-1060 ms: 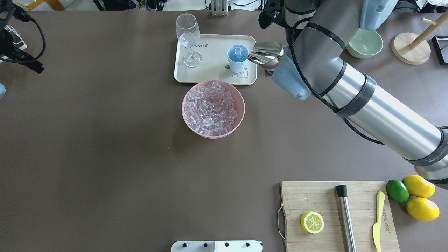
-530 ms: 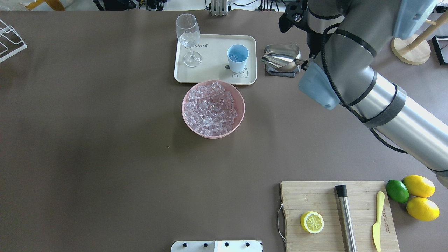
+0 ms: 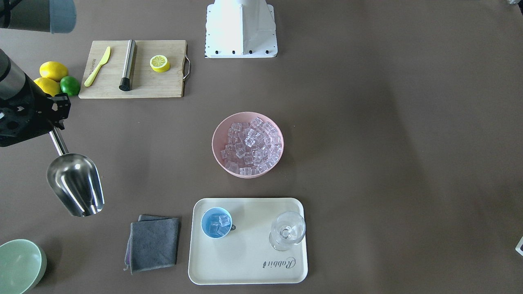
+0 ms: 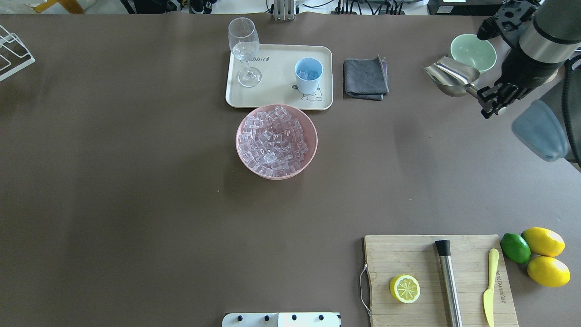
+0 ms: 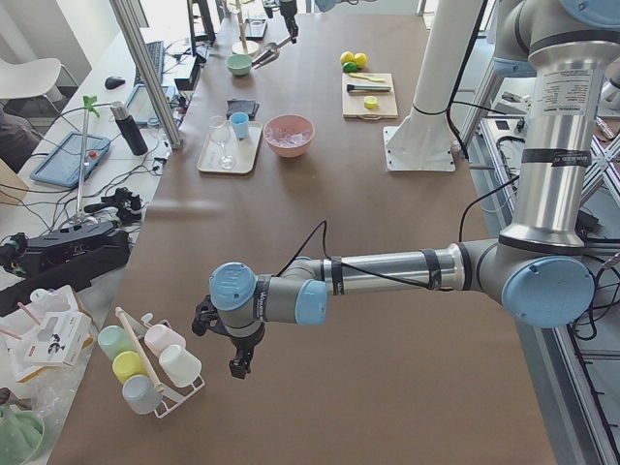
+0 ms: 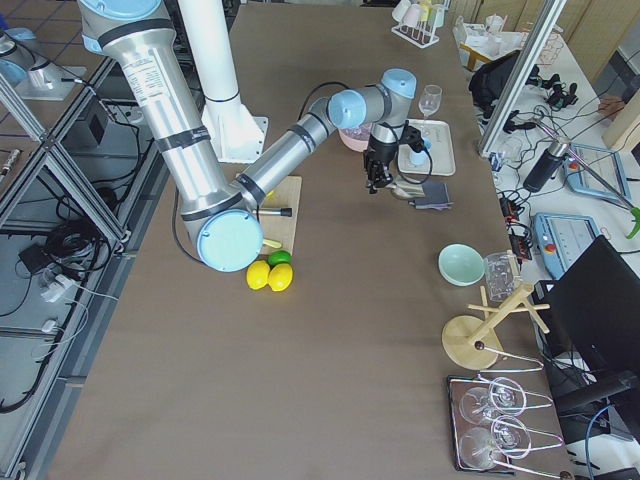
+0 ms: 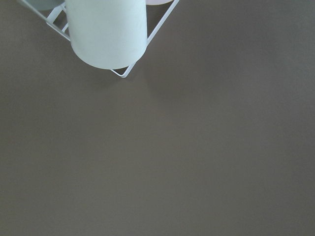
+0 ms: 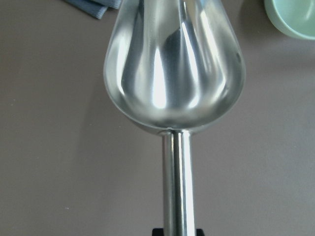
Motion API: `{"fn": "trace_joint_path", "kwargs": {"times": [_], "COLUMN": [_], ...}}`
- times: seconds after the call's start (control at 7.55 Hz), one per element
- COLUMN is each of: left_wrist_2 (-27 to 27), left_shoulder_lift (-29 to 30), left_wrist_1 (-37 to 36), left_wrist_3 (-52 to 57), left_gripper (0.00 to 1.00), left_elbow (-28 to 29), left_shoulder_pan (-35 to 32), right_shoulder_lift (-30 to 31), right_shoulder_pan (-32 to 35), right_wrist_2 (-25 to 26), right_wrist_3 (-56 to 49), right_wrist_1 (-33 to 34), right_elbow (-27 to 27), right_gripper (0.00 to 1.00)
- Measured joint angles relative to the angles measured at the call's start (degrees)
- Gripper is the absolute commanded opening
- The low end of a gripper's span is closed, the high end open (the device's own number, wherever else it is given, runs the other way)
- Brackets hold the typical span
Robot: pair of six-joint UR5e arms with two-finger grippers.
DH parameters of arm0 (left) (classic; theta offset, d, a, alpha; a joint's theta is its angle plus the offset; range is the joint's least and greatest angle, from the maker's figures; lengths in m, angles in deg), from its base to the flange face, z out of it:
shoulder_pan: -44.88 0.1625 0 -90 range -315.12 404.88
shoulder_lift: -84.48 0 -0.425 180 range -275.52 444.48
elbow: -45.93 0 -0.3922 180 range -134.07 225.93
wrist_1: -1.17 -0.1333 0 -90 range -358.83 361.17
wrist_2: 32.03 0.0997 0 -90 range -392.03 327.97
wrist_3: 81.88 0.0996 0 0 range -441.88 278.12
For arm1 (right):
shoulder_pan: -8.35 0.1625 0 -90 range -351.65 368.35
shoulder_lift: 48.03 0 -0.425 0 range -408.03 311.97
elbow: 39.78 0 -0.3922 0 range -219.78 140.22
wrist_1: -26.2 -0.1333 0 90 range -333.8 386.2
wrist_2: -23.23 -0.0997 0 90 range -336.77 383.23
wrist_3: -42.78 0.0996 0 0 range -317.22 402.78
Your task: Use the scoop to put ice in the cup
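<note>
The light blue cup stands on the cream tray with a few ice cubes in it. More ice fills the pink bowl in front of the tray. My right gripper is shut on the handle of the steel scoop, held in the air near the pale green bowl. The scoop's trough is empty. My left gripper shows only in the exterior left view, so I cannot tell if it is open or shut.
A wine glass shares the tray. A folded grey cloth lies right of it. A cutting board holds a lemon half, a steel cylinder and a yellow knife. Lemons and a lime sit beside it. A cup rack stands by the left gripper.
My right arm has carried the scoop from the cup's rim to the right, past the grey cloth, to beside the green bowl. Ice now sits lower in the cup.
</note>
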Motion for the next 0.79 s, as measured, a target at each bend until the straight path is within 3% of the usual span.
{"fn": "trace_joint_path", "kwargs": {"times": [0.26, 0.53, 0.79], "left_wrist_2": [0.02, 0.01, -0.02], "left_shoulder_lift": [-0.45, -0.69, -0.74], "left_wrist_1": [0.11, 0.18, 0.20], "left_wrist_3": [-1.70, -2.08, -2.16], "left_gripper": [0.99, 0.99, 0.99], "left_elbow": [-0.16, -0.25, -0.22], "left_shoulder_pan": [-0.30, -0.28, -0.26], "right_shoulder_lift": [10.94, 24.36, 32.43], "right_shoulder_pan": [2.31, 4.73, 6.90], "right_wrist_2": [-0.86, 0.25, 0.62], "right_wrist_3": [12.68, 15.24, 15.22], "right_wrist_1": [-9.05, -22.92, -38.55], "right_elbow": [-3.34, -3.95, 1.59], "right_gripper": [0.00, 0.00, 0.00]}}
